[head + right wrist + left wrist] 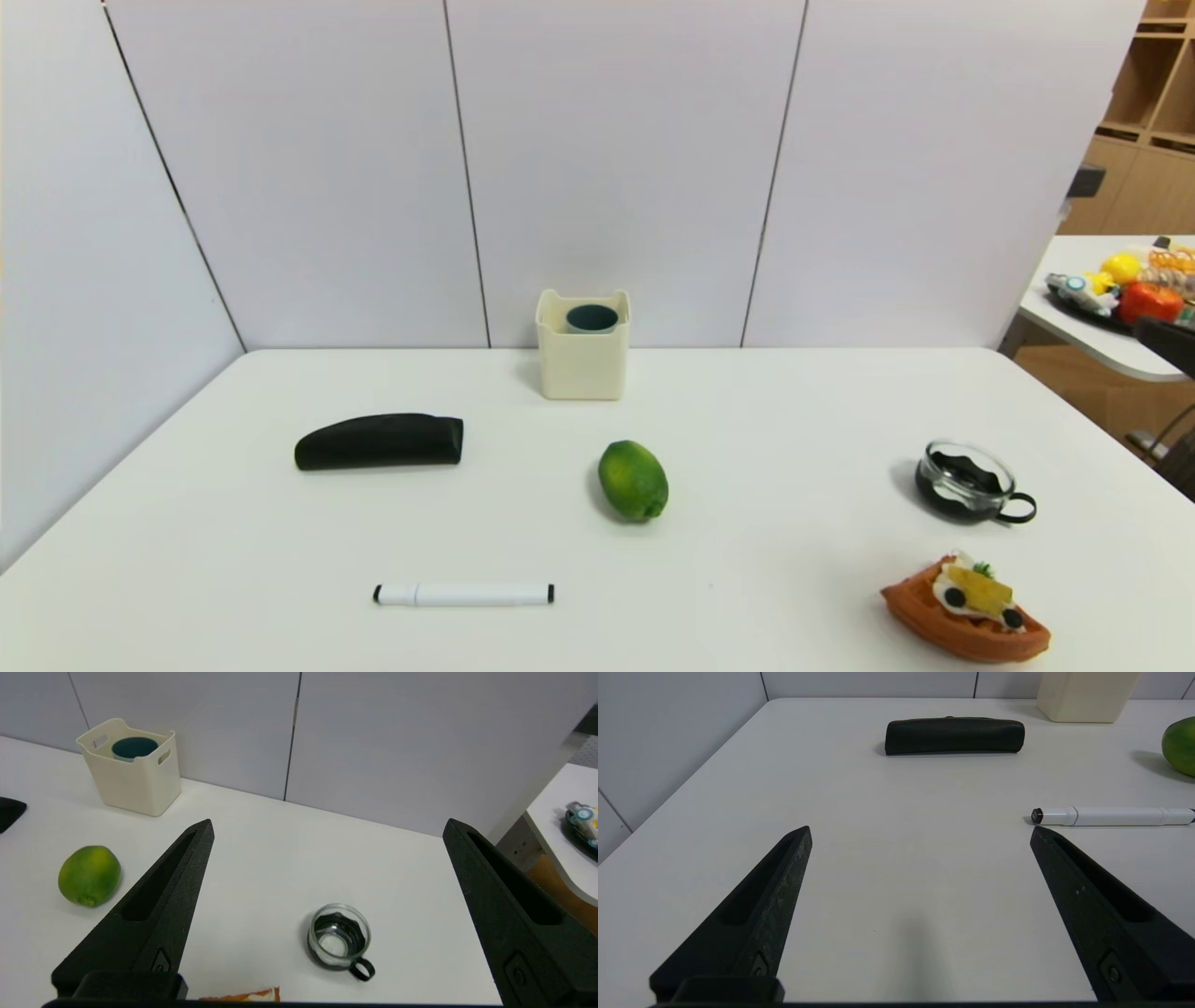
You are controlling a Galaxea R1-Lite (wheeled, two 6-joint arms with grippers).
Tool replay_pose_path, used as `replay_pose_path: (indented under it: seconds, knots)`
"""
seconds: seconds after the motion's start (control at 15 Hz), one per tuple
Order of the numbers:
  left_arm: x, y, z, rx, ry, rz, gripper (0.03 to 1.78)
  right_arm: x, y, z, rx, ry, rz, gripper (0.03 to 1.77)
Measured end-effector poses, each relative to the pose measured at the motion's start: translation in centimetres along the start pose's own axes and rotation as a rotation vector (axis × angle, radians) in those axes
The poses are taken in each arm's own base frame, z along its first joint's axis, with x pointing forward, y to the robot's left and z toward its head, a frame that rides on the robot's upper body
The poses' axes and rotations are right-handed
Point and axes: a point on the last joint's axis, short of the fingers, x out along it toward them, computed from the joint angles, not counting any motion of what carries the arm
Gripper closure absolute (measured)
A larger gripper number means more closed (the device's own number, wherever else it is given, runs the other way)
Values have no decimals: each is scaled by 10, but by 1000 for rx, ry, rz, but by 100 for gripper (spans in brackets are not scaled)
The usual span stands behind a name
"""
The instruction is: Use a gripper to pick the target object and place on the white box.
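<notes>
Jaws of the right gripper (329, 823) spread and empty — tumbler (592, 319) inside the white box (583, 367), placing apparently finished.

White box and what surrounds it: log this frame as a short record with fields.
target: tumbler, upright inside the white box
box place: at the table's far edge, near the back wall
nearest to box: green fruit, in front
left side: black case; white marker nearer
right side: glass cup; waffle nearer
left gripper: open, empty, above table
right gripper: open, empty, above table
</notes>
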Motion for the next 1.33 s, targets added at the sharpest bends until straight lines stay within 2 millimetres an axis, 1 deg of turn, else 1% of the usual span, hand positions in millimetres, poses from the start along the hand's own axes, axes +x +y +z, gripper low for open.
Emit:
replay_pose_path:
  seconds: [0.13,0.27,0.4,0.53,0.67,0.93,1.13,1.33]
  knots:
    - [0,0,0,0,0,0,12,-29,5,-25,0,-16,-17,11]
    - [0,0,0,0,0,0,12,-52,10,-51,0,-36,-23,11]
    - [0,0,0,-1,0,0,12,-70,16,-77,5,-55,-19,11]
    - [0,0,0,0,0,0,12,-83,21,-97,17,-80,-21,11]
    - [0,0,0,0,0,0,12,-92,26,-115,23,-107,-26,11]
    - [0,0,0,0,0,0,12,-104,32,-145,21,-139,-34,11]
    - [0,0,0,0,0,0,12,-106,36,-170,12,-148,-45,11]
    - [0,0,0,0,0,0,12,-108,38,-183,23,-143,-84,11]
